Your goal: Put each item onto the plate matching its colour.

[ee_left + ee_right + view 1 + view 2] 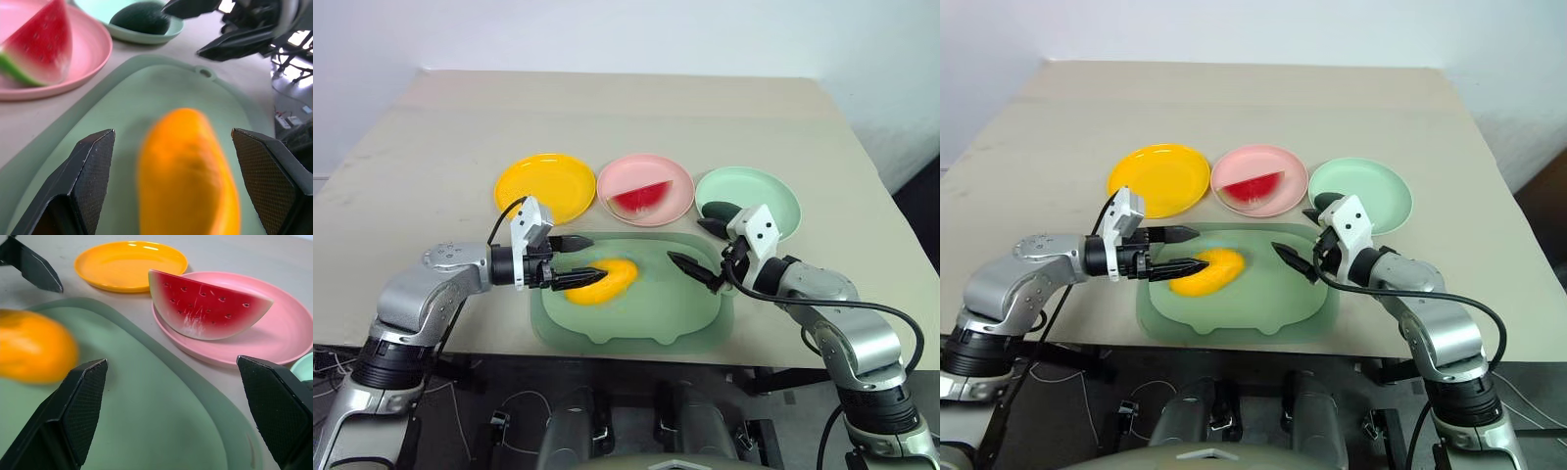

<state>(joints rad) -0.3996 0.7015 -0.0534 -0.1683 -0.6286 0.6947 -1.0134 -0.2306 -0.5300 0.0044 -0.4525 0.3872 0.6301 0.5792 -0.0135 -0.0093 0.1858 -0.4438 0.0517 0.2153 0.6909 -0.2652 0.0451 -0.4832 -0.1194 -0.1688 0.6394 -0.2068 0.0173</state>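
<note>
- Mango [603, 281] lies on the tray [636, 328], between the spread fingers of the left hand [579, 261]; the fingers stand wide and do not grip it.
- To do this step well, I judge the left hand should close across the mango's narrow middle, lift it clear of the tray's rim, then set it on the yellow plate [545, 186].
- Right hand [703, 251] hovers wide and empty over the tray.
- Melon [641, 199] sits on the pink plate [675, 201], avocado [722, 209] on the green plate [773, 196].
- Mango: smooth, oval, likely slippery plastic. Plates: round, glossy, shallow. Table [431, 147]: matte beige.
</note>
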